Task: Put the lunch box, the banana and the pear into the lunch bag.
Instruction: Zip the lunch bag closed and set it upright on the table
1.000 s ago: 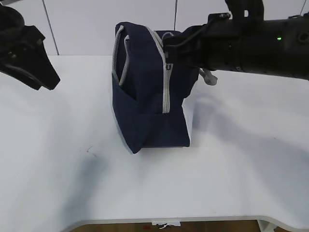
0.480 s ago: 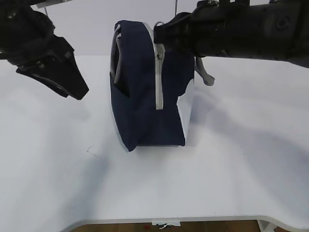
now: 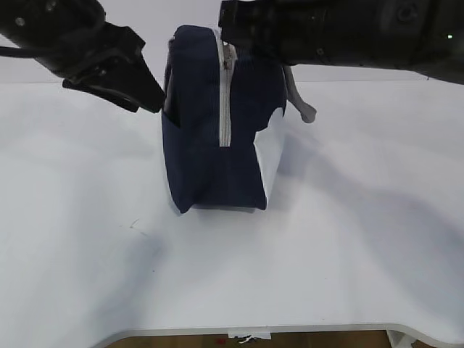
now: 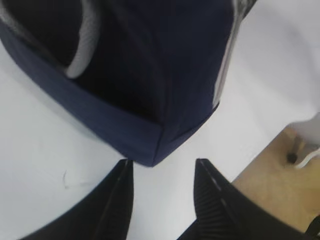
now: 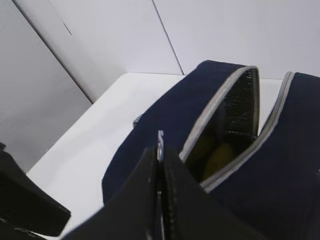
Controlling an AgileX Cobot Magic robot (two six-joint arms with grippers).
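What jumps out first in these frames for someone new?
The navy lunch bag stands mid-table, its grey zipper running down its near face. The right gripper is pinched shut on something thin at the bag's top, where the mouth gapes and something yellow shows inside. The left gripper is open at the bag's left side.

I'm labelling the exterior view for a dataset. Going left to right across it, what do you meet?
Left gripper → lunch bag with its grey zipper → grey rope handle hanging on the bag's right. The right arm overlaps the bag's top, so it is left out.
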